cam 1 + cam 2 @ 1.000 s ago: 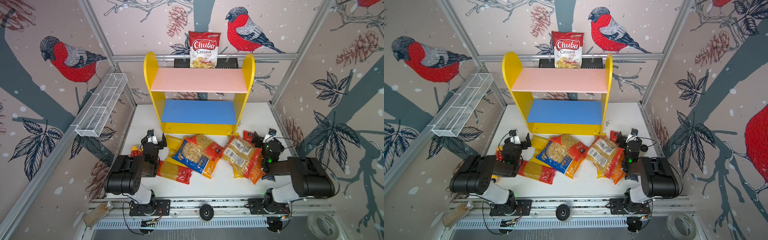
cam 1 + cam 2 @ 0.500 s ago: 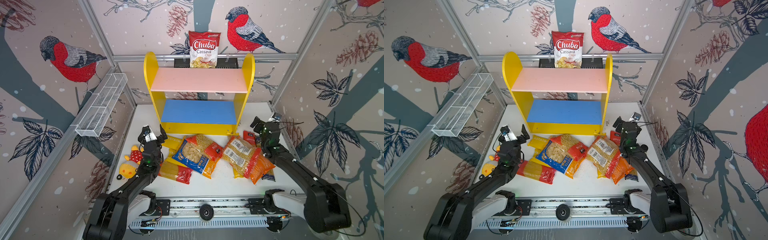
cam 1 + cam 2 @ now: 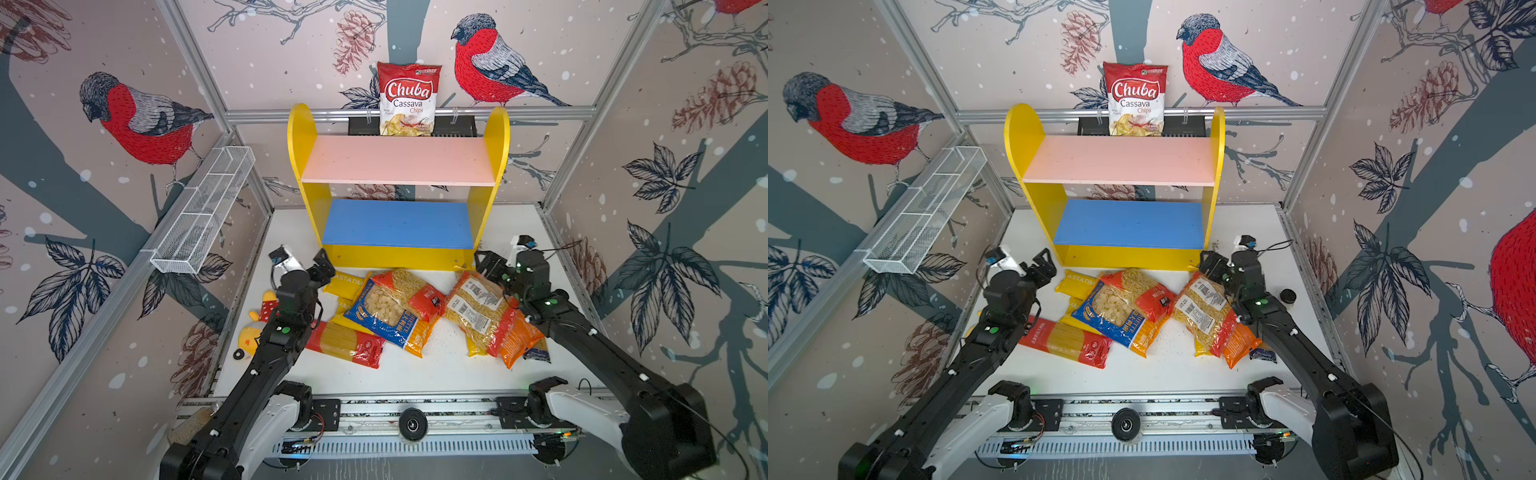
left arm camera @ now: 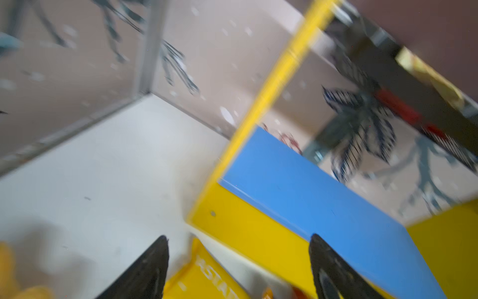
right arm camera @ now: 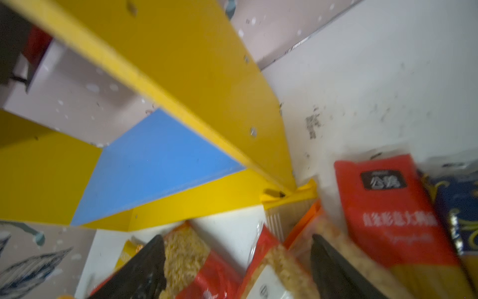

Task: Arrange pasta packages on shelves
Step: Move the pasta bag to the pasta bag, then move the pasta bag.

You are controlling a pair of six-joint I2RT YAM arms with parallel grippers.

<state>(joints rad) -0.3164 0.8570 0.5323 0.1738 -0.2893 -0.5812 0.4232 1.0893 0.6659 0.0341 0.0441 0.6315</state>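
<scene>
Now stretched out over the pile of plastic pasta bags (image 3: pixel 399 316) by the yellow wooden shelf rack's (image 3: pixel 309 208) front edge: left pincer (image 4: pixel 238 269) and right pincer (image 5: pixel 238 269), both spread wide, holding nothing. Shelves still bare; picking up about to start.

The rack (image 3: pixel 398 253) is yellow, with a pink upper board (image 3: pixel 397 160) and a blue lower board (image 3: pixel 397 224). Behind it stands a red-and-white chips bag (image 3: pixel 408 99). The pasta packages (image 3: pixel 399 307) mix yellow, red, orange and dark blue. The plush toy (image 3: pixel 259 320) is yellow with white-dotted red. The walls (image 3: pixel 145 120) show red-breasted grey birds.
</scene>
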